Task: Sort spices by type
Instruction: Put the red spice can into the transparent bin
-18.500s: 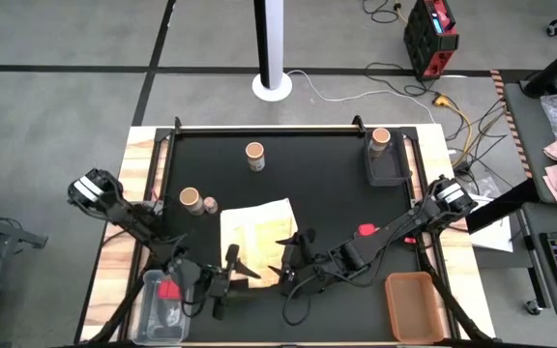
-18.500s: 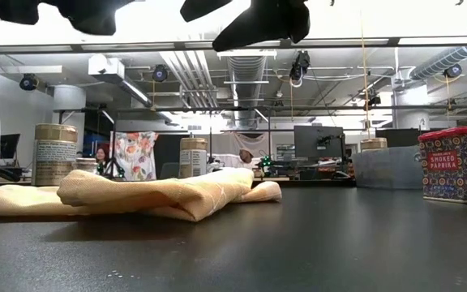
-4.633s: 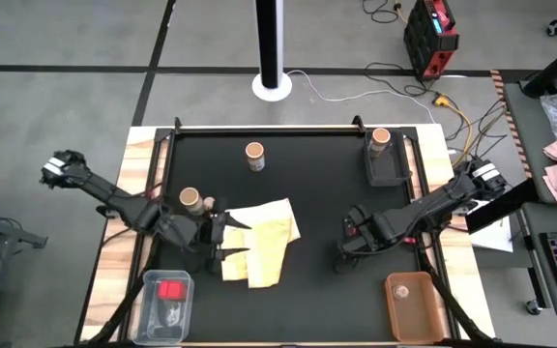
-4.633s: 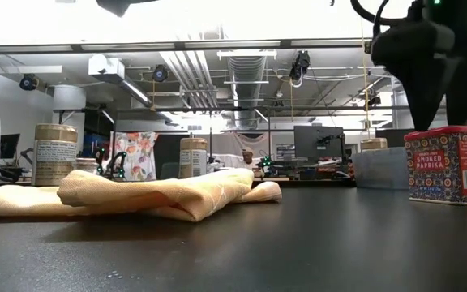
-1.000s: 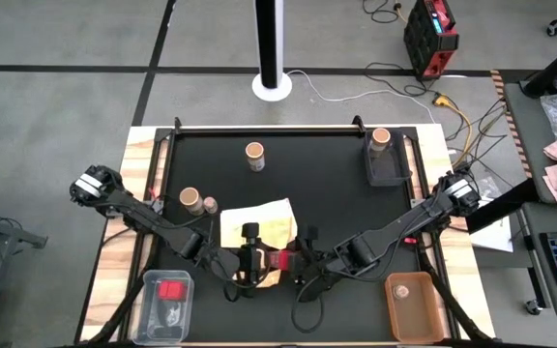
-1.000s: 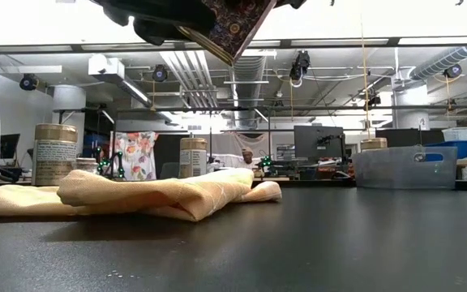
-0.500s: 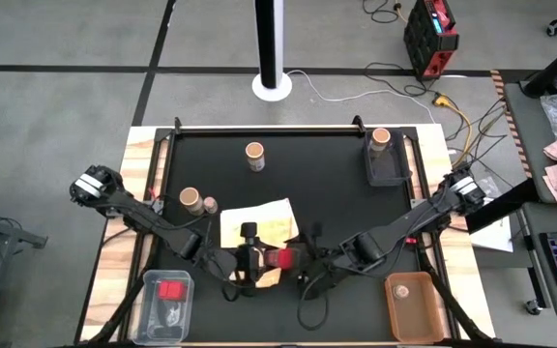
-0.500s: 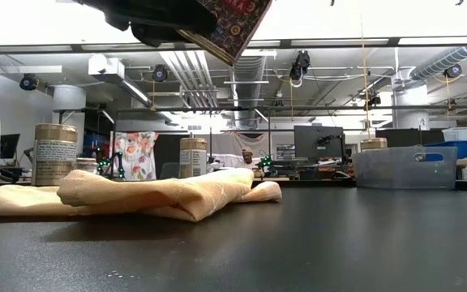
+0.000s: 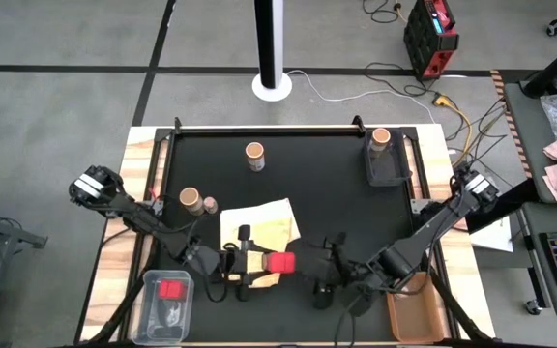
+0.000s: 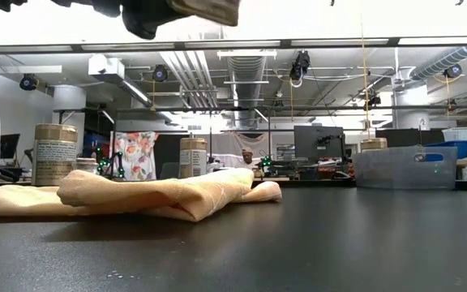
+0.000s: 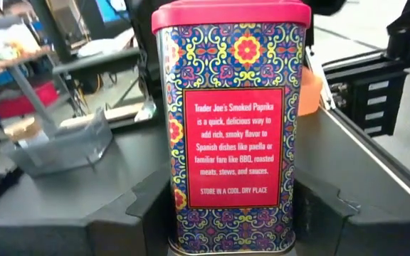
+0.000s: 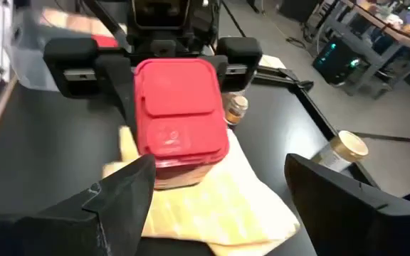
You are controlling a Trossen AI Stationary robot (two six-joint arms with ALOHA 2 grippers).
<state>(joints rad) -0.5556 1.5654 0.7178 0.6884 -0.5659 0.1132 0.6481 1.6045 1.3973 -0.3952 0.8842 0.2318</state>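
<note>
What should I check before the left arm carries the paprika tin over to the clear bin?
1. Left tool gripping the smoked paprika tin: ok, its fingers sit on both sides of the tin in the right wrist view.
2. Right tool let go: ok, fingers apart and off the tin.
3. Tin lifted off the yellow cloth: ok, the low view shows it up above the table.
4. Clear bin has space: ok, one red tin inside, floor showing beside it.
5. Path to the bin free: cannot tell, the left arm covers part of it.
</note>
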